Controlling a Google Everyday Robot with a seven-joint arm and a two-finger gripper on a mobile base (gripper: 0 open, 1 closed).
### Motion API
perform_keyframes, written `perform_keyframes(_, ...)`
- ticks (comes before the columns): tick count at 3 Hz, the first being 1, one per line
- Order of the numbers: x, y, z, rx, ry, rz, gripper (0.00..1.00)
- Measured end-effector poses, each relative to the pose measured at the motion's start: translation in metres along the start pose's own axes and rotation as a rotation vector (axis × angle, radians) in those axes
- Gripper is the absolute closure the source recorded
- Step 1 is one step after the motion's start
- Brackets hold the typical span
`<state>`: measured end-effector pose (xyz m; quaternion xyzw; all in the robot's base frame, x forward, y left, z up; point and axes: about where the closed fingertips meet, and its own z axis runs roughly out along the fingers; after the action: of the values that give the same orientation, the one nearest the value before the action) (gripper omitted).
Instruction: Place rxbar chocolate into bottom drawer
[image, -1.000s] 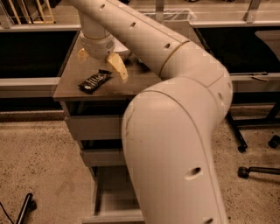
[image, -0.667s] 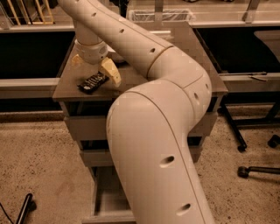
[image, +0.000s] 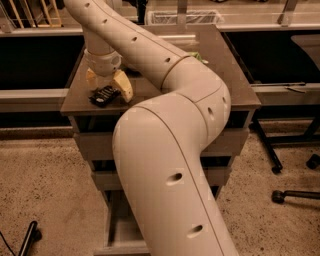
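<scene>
1 wire basket (image: 185, 17) behind the cabinet top (image: 235, 75) (jaws at its front left), chair casters (image: 278, 196) right.

Cabinet and contents, as they stand before you:

1. Flat grey cabinet top (image: 235, 85). The flat black-wrapped rxbar chocolate (image: 104, 95) lies on its front left corner.
2. Pale two-finger gripper (image: 109, 88), directly over the bar, with its fingers spread to the bar's left and right.
3. Two shallow grey drawers (image: 92, 146), stacked under the top.
4. Deep grey bottom drawer (image: 120, 235), pulled out below them, beside your arm.
5. Wire mesh basket (image: 185, 17), behind the cabinet.
</scene>
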<state>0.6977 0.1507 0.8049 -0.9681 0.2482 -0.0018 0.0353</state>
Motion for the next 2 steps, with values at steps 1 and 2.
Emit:
perform_keyframes(1, 0.0021, 0.0019, -0.0014, -0.002, 0.002, 0.006, 0.39)
perform_keyframes(2, 0.0037, 0.0033, -0.0030, -0.004, 0.004, 0.010, 0.39)
